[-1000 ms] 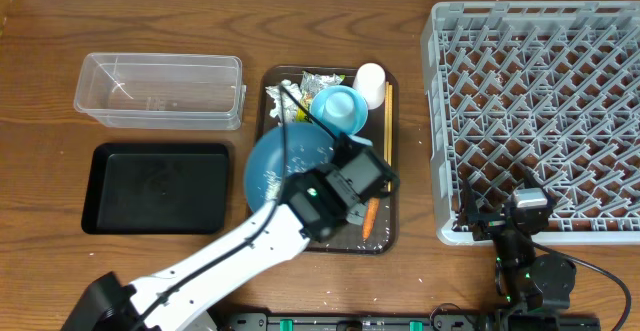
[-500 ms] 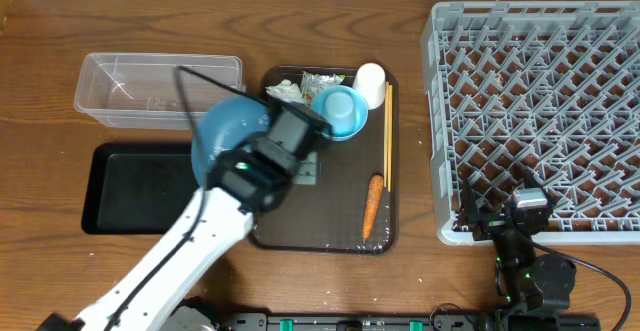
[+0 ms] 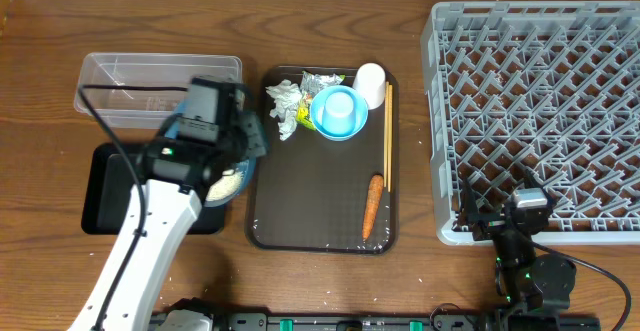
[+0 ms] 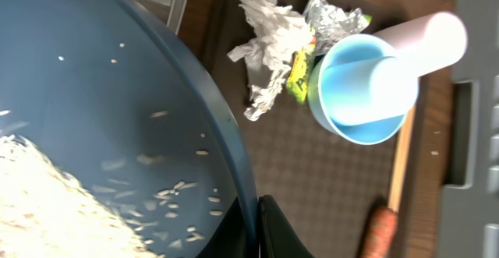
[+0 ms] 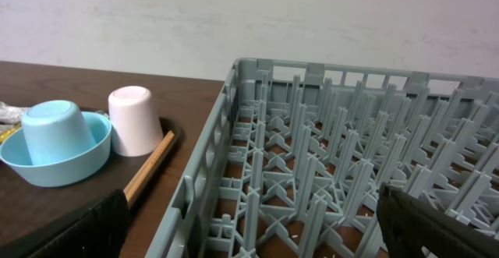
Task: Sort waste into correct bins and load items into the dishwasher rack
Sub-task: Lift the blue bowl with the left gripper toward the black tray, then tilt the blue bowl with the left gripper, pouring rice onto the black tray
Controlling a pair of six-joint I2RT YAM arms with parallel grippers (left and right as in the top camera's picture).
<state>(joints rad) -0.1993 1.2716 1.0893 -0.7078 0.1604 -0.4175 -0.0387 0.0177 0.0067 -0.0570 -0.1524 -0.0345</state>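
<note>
My left gripper (image 3: 238, 131) is shut on the rim of the large blue bowl (image 3: 246, 161) and holds it tilted over the right end of the black tray (image 3: 110, 186). White rice (image 3: 228, 183) lies in the bowl. The left wrist view shows the jaws (image 4: 259, 231) clamped on the bowl's rim (image 4: 226, 133), with rice (image 4: 47, 203) sliding inside. On the brown serving tray (image 3: 320, 233) lie crumpled paper (image 3: 285, 99), the foil wrapper (image 3: 320, 81), the small light-blue bowl (image 3: 338, 111), the white cup (image 3: 371, 81), chopsticks (image 3: 388, 136) and the carrot (image 3: 371, 206). My right gripper (image 3: 500, 223) is open and empty at the rack's front edge.
The clear tub (image 3: 160, 89) stands behind the black tray. The grey dishwasher rack (image 3: 540, 101) fills the right side and shows close up in the right wrist view (image 5: 312, 164), with my open jaws (image 5: 265, 235) in front of it.
My left arm has lifted the blue bowl off the brown tray and carried it left, over the black tray. The carrot now lies uncovered. The right arm has not moved.
</note>
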